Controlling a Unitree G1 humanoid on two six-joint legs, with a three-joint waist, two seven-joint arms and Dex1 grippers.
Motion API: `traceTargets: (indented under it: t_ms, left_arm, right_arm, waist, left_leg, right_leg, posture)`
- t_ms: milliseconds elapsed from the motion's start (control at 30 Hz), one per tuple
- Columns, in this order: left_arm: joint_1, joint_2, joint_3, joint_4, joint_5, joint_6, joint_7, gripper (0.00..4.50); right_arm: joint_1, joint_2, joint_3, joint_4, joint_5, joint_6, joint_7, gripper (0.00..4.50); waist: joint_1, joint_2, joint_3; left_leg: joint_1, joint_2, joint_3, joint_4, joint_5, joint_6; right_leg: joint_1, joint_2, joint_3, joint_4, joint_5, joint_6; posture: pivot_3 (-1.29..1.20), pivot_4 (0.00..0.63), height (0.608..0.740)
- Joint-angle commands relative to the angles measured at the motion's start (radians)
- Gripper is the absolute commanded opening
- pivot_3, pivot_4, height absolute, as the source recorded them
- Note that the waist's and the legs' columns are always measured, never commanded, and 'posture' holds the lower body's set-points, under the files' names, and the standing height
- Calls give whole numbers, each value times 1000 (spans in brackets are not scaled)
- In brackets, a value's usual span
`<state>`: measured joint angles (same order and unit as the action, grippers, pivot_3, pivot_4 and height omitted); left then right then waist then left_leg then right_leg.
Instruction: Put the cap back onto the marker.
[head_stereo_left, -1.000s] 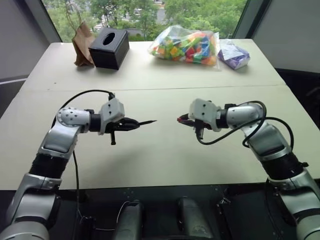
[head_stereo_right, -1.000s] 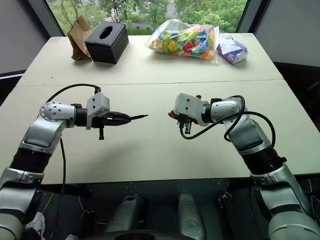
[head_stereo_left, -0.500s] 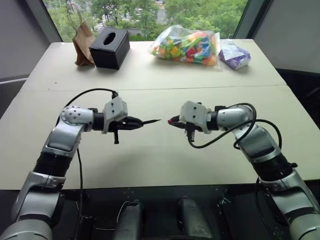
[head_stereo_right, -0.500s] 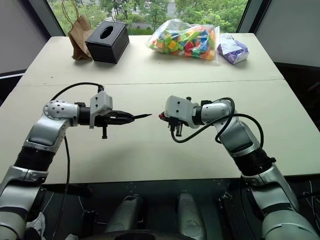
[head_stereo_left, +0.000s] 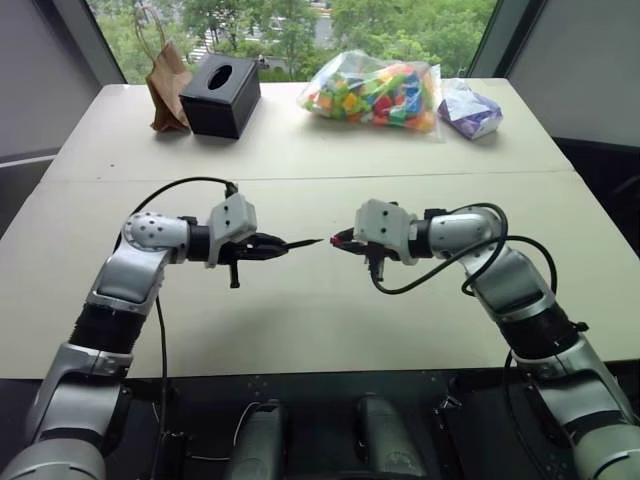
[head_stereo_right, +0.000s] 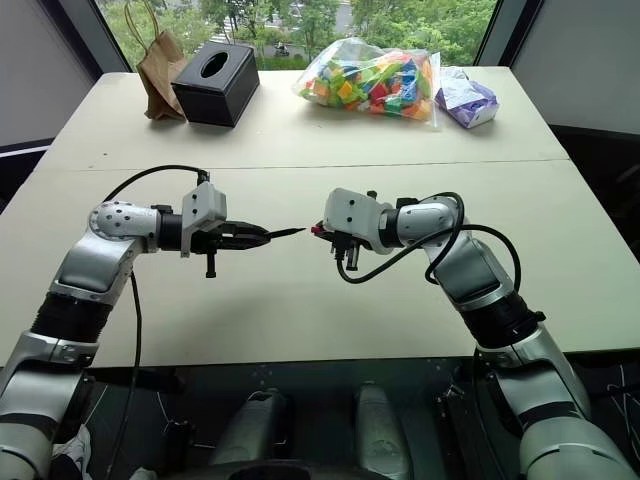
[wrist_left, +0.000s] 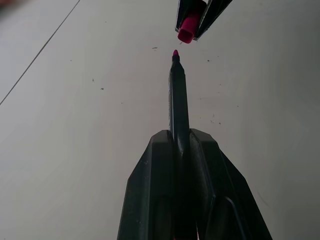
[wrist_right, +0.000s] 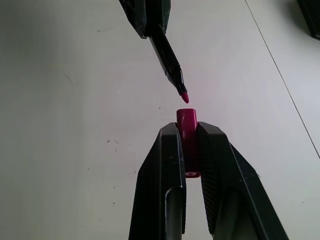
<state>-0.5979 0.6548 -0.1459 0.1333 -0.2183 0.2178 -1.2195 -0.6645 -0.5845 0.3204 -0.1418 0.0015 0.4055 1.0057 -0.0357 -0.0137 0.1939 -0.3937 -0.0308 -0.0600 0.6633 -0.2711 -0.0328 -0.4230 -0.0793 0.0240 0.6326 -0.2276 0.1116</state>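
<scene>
Marker (wrist_left: 178, 100) tip points at the cap (wrist_right: 187, 121), just apart; left tool (wrist_left: 181, 145) grips marker, right tool (wrist_right: 189, 140) grips cap.

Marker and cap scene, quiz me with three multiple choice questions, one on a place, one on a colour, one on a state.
1. Where is the black tissue box?
A. At the table's far side, beside the brown paper bag
B. Between the two grippers
C. On the floor

2. What colour is the marker's tip?
A. Blue
B. Red
C. Green

3. How does the cap stand to the marker?
A. Pushed fully on
B. Lying on the table
C. Just off the tip, not yet on

Answers:
1. A, the tissue box sits next to the paper bag.
2. B, the marker in the left gripper ends in a red point.
3. C, the cap in the right gripper faces the tip across a small gap.
</scene>
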Motion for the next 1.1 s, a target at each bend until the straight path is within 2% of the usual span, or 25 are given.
traceTargets:
  t_ms: [33,567,1100]
  left_arm:
    - [-18,0,6,-44,-10,4,-1,0]
    - [-1,-5,8,-79,-18,28,5,0]
    - [-15,-7,-9,-72,-15,15,-20,0]
  right_arm:
    - [-24,7,-7,-11,-2,-16,-8,51]
    - [-42,26,-2,9,-7,-19,-7,51]
    - [-54,23,23,-16,19,-28,76,51]
  waist:
    - [0,0,0]
    - [0,0,0]
    - [-1,0,0]
  left_leg:
    - [0,0,0,0,0,0]
    - [0,0,0,0,0,0]
    - [0,0,0,0,0,0]
  right_leg:
    - [0,0,0,0,0,0]
    - [0,0,0,0,0,0]
    - [0,0,0,0,0,0]
  posture:
    - [0,150,740]
    - [0,150,740]
    - [0,150,740]
